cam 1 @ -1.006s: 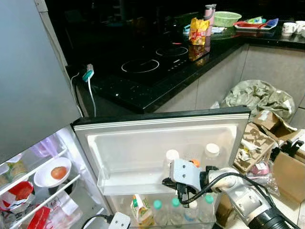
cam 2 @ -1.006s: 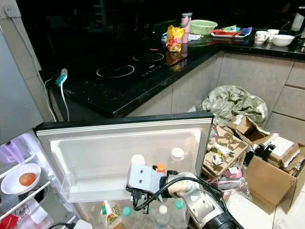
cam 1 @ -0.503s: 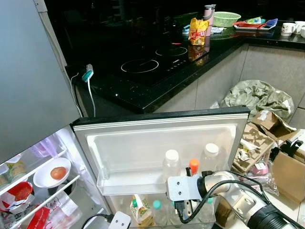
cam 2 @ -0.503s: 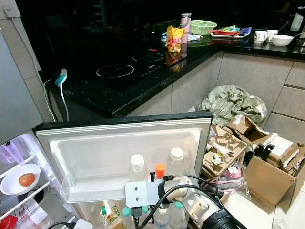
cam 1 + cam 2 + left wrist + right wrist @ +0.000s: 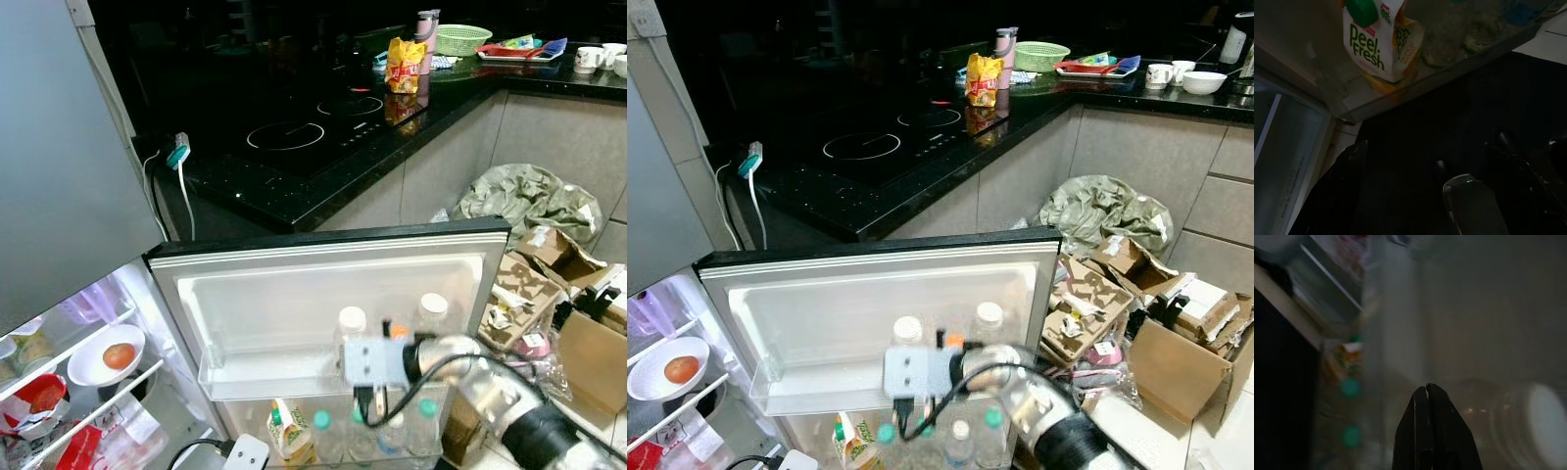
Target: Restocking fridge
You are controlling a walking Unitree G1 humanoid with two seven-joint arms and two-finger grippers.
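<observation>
The fridge door (image 5: 294, 294) stands open toward me. Its upper shelf holds two white-capped bottles (image 5: 350, 325) (image 5: 433, 307) with an orange-capped bottle (image 5: 396, 330) between them. The lower shelf holds a Peel Fresh juice carton (image 5: 284, 431) (image 5: 1376, 44) and green-capped bottles (image 5: 322, 423). My right arm (image 5: 490, 397), blurred by motion, reaches in front of these shelves, its wrist plate (image 5: 368, 360) level with the upper shelf. My right gripper (image 5: 1426, 388) is shut with nothing between its fingers. My left gripper (image 5: 245, 453) hangs low by the door's bottom.
Fridge shelves at the left hold a white bowl (image 5: 103, 357) with a red fruit and packets. A black cooktop counter (image 5: 294, 137) runs behind the door. Cardboard boxes (image 5: 549, 284) and a crumpled bag (image 5: 529, 196) clutter the floor at the right.
My right arm dipped toward the lower shelf half a second ago and has come back up level with the upper shelf. The orange-capped bottle came clear of the gripper and stayed put.
</observation>
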